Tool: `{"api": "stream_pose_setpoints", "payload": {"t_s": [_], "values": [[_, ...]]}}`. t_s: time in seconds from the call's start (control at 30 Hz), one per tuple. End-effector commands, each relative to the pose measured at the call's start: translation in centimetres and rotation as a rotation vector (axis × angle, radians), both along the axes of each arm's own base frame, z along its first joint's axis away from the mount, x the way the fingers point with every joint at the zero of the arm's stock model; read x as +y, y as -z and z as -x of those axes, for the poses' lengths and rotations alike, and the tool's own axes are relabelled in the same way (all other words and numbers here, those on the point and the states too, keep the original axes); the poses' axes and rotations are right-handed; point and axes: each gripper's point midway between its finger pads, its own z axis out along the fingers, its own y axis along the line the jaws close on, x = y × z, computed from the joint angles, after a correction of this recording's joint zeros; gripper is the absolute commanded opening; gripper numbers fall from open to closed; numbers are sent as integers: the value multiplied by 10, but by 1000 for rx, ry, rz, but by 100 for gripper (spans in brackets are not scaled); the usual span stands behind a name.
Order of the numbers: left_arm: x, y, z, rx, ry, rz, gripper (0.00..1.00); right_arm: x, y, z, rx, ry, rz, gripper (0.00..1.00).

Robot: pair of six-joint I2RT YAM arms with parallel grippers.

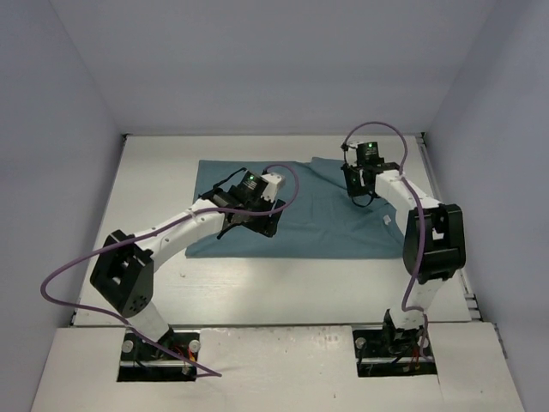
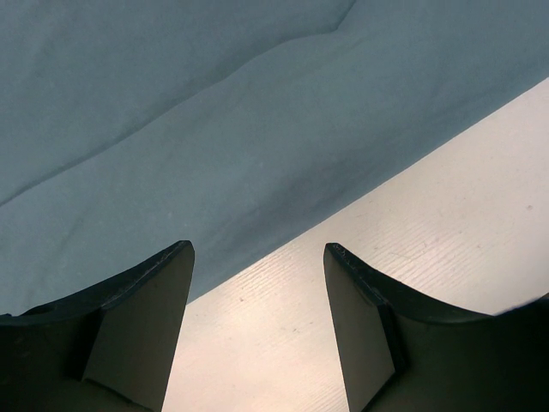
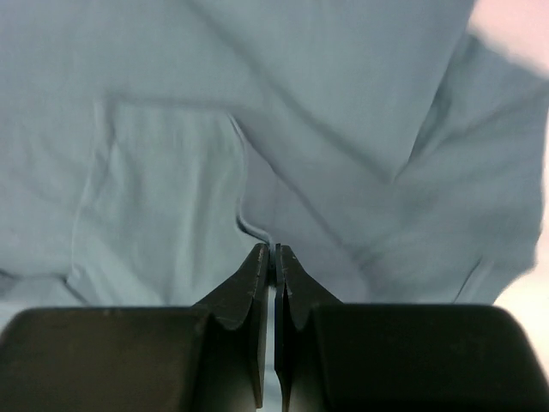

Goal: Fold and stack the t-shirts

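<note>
A teal-blue t-shirt lies spread flat on the white table. My left gripper hovers over its near-left hem. In the left wrist view that gripper stands open, with bare table between the fingers and the t-shirt edge just beyond the tips. My right gripper is raised over the shirt's far right part. In the right wrist view it is shut, with a thin hem edge of the t-shirt pinched at the tips. A small white tag shows on the cloth near the right arm.
Grey walls close in the table on the left, back and right. Purple cables loop from both arms. Bare table lies in front of the shirt's near hem. The arm bases stand at the near edge.
</note>
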Motion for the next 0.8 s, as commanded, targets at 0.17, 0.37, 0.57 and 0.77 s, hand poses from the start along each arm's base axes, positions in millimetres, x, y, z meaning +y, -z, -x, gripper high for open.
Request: {"api": "stream_pose_setpoints", "payload": {"t_s": [0.17,0.37,0.57,0.77], "values": [[-9,-43,-2,-85,-4,103,60,-37,-11,35,-70,261,24,0],[-10,-43,-1,-85,-5,104,60,-46,-6,53,-73,314,21,0],[-16,-48,-5,-87,-16,131,60,-46,-23,53,-141,320,-9,0],[-38,-68,-27,-112,-80,226,60,-45,-14,69,-126,296,-11,0]]}}
